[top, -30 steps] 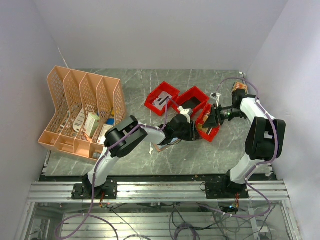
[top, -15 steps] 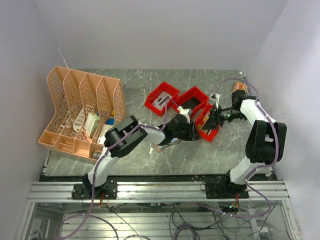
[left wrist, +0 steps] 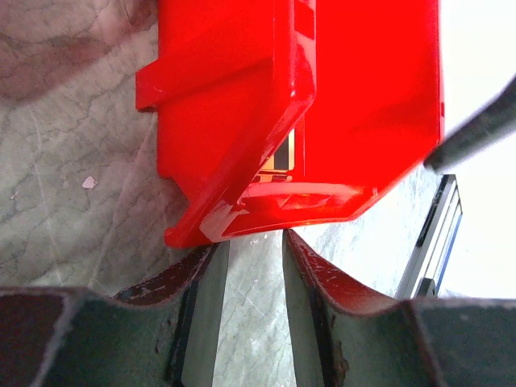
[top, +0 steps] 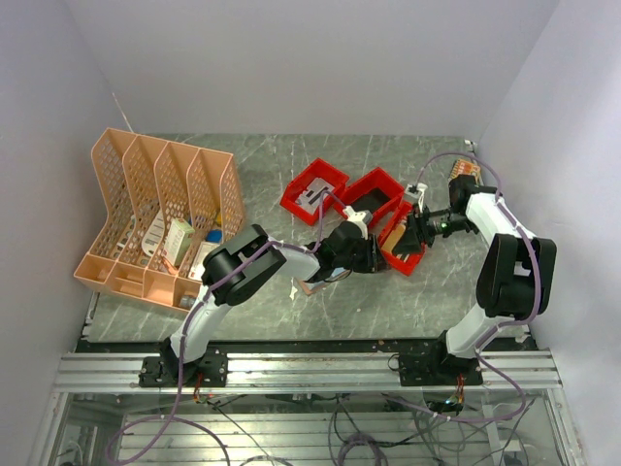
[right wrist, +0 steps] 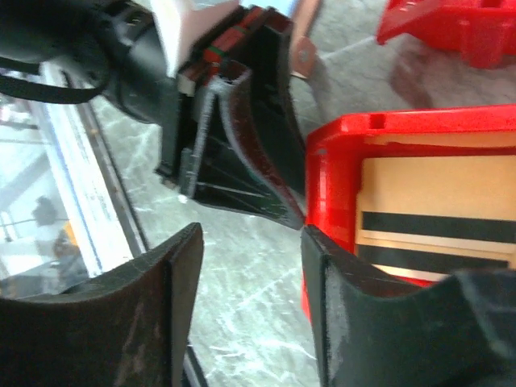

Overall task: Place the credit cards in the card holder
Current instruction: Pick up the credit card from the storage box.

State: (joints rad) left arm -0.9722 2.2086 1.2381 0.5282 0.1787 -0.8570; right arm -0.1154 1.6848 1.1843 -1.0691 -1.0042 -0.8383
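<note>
Striped credit card (right wrist: 435, 201) lay in a red bin (top: 404, 254); both grippers empty.
Top: left gripper (top: 374, 254) and right gripper (top: 412, 235) flanked the bin. Left wrist: jaws parted. Right wrist: jaws parted at the wall; card likely light, stiff, slick, so pinch an edge.

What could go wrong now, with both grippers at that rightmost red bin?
The right gripper hovers at the wall of the small red plastic bin, off the pale dark-striped card inside; reaching in may catch the wall. The left gripper, open, sits by the same bin; the two could collide.
</note>
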